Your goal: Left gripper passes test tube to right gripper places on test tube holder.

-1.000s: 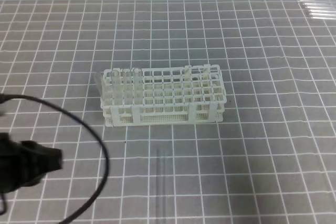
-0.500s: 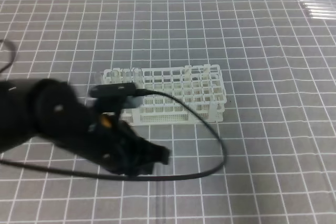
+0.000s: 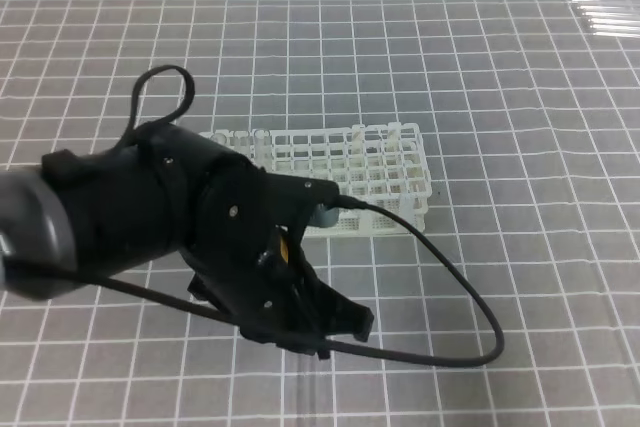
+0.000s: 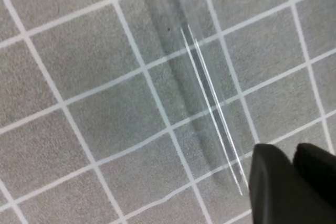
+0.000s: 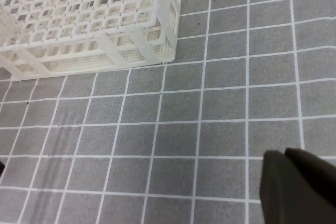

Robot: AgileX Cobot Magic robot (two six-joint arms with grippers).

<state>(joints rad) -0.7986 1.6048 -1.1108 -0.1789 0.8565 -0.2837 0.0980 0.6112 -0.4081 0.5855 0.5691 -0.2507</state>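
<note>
The test tube [image 4: 210, 103] lies flat on the grey gridded mat [image 3: 520, 197] near its front edge, in front of the white test tube holder [image 3: 375, 172], which stands at the mat's middle with a few tubes upright in it. The left gripper [image 4: 286, 156] hangs just above the tube's far part, its black fingers [image 4: 268, 182] set only a narrow gap apart and not gripping it. The right gripper [image 5: 286, 153] hovers over bare mat, clamped closed on nothing; spare tubes [image 3: 605, 12] lie at the far right corner.

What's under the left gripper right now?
A clear test tube lies flat on the grey grid mat, just ahead of the left gripper. Its far part passes beneath the fingertips, hidden.
</note>
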